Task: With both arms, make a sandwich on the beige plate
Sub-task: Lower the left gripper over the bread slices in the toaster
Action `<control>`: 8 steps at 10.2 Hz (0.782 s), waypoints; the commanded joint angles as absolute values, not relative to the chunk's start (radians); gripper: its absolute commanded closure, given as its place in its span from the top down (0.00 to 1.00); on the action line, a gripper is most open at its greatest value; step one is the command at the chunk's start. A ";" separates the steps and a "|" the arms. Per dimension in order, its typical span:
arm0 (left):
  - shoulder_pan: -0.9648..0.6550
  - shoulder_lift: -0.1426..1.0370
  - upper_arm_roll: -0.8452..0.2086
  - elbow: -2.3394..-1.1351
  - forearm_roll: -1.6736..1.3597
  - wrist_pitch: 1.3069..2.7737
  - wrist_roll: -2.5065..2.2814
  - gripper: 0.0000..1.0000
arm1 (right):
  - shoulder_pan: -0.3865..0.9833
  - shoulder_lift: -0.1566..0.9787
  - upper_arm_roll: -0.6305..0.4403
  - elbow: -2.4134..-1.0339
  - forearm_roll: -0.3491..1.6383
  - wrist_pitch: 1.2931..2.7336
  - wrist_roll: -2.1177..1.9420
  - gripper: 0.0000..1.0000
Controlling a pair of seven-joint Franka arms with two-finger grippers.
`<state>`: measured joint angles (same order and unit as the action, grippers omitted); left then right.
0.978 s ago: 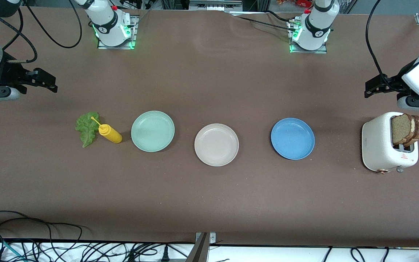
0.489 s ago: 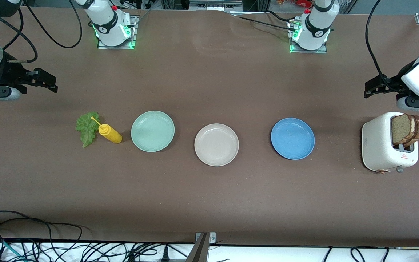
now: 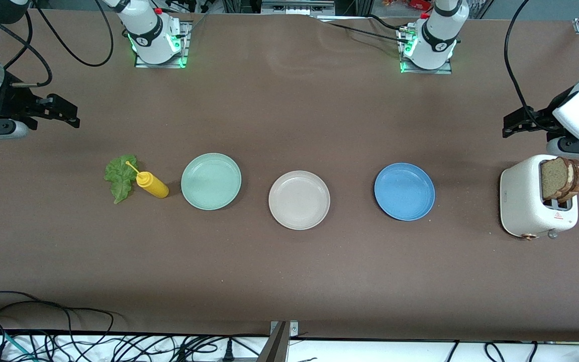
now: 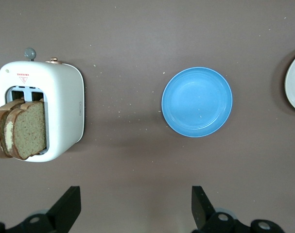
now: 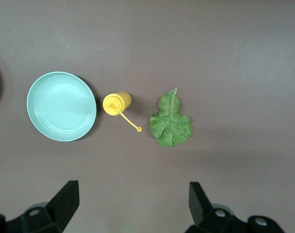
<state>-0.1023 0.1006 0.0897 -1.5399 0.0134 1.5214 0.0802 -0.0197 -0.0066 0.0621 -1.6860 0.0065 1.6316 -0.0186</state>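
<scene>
Nothing is assembled: the beige plate [image 3: 299,200] sits bare, bread slices [image 3: 562,179] in the toaster [image 3: 525,203] at three o'clock, lettuce [image 3: 120,177] at nine. Left tool [image 4: 136,209] and right tool [image 5: 133,206] gape, empty.

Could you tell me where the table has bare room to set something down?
Bare patches lie between the beige plate and blue plate, and between that and the toaster. It is crowded where the lettuce leaf, yellow squeeze bottle and mint green plate cluster.
</scene>
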 commanded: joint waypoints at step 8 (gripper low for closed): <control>0.106 0.224 0.086 -1.548 0.084 1.678 0.294 1.00 | -0.017 -0.003 0.061 -1.661 0.023 1.609 -0.020 1.00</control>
<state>0.0727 0.1986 0.0970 -1.5471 0.0502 1.6494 0.2641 -0.0189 -0.0068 0.0628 -1.6859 0.0068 1.6316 -0.0186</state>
